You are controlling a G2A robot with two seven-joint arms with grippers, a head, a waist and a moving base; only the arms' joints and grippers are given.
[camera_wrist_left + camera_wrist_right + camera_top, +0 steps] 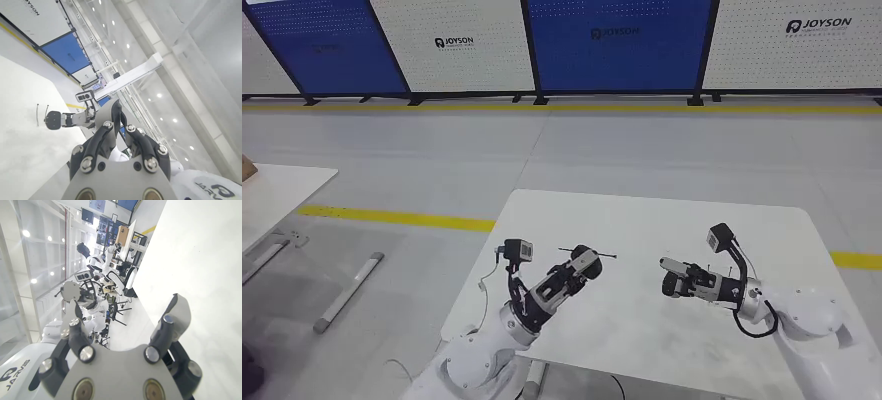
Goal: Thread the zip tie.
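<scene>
In the top view a thin black zip tie [604,255] sticks out on both sides of my left gripper [587,259], which hangs over the table's left half. Its fingers [108,113] are pressed together, so it looks shut on the tie. A short black end of the zip tie [56,294] shows in the right wrist view. My right gripper [672,276] hovers over the right half, facing the left one with a gap between them. It [122,292] stands open with nothing between its fingers [177,306]. The left wrist view shows the right gripper [53,120] farther off.
The white table [642,220] has bare room behind and between the arms. In the left wrist view two thin black strips [37,115] with small heads lie on the table beside the right gripper. A second white table [282,190] stands at the far left.
</scene>
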